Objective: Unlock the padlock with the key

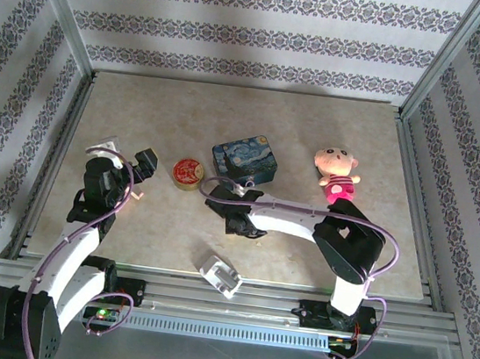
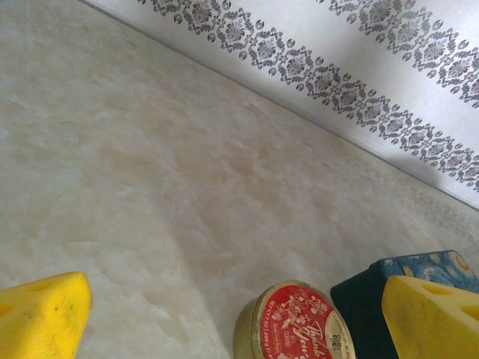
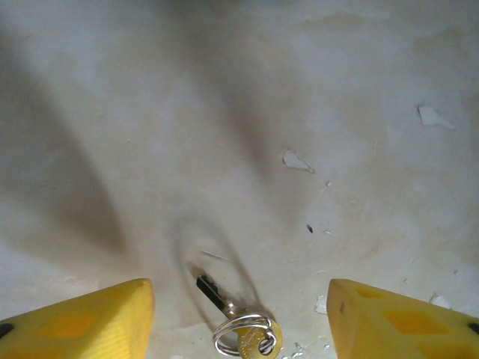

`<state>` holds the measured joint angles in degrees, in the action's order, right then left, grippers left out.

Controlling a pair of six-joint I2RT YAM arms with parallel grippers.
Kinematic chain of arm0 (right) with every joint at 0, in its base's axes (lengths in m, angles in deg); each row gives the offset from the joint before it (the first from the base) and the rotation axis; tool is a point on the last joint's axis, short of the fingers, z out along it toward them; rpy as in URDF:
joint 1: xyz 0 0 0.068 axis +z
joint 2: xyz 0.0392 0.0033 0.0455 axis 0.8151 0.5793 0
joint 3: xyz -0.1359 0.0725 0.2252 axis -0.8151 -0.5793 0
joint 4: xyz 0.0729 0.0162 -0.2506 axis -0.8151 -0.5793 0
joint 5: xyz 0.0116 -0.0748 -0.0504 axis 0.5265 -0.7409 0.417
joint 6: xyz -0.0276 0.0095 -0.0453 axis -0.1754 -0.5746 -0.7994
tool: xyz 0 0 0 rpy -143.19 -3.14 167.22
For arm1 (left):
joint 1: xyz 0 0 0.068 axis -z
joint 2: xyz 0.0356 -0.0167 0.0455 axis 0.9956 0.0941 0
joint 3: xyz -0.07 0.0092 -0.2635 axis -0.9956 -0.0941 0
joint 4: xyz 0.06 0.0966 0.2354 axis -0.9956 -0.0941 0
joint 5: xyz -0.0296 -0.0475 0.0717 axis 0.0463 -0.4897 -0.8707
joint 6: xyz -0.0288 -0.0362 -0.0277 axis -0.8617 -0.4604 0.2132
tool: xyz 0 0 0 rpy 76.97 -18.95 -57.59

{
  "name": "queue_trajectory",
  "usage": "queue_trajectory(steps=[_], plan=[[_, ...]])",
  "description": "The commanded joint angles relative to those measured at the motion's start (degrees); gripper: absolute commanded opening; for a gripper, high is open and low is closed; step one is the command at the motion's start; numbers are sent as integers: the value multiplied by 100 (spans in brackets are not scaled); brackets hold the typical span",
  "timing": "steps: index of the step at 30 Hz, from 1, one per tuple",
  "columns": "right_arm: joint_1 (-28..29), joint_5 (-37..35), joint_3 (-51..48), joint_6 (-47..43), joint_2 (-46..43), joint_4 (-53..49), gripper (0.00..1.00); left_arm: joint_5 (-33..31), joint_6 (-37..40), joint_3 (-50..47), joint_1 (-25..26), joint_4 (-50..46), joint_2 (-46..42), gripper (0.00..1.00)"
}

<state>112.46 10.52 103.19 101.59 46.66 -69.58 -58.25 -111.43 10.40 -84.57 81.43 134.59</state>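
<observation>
The key (image 3: 255, 337) lies flat on the tabletop: a small brass head with a wire ring through it and a dark blade pointing away from me. My right gripper (image 3: 239, 288) is open, with one yellow finger on each side of the key and neither touching it. From above, the right gripper (image 1: 236, 223) hangs low over the table in front of the blue tin. My left gripper (image 1: 142, 167) is open with nothing between its fingers (image 2: 45, 314), just left of the round red tin. The padlock is hidden from me.
A red-and-gold round tin (image 1: 187, 173) and a blue painted tin (image 1: 244, 161) sit mid-table. A pink doll (image 1: 338, 175) lies at the right and a white plug (image 1: 220, 274) near the front edge. Patterned walls and metal frame posts close in the table.
</observation>
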Motion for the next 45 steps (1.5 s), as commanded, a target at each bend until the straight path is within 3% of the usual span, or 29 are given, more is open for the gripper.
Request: queue_trajectory(steps=[1,20,29,45], plan=[[-30,49,-259,190,-127,-55,58,131,-68,38,41,313,41,99],[-30,-246,-950,620,-1106,-662,49,204,-34,-34,44,461,8,99],[-21,268,-1171,992,-1764,119,49,237,-7,-24,45,387,-36,99],[-39,194,-468,863,-540,-75,38,289,-9,-113,41,435,8,99]])
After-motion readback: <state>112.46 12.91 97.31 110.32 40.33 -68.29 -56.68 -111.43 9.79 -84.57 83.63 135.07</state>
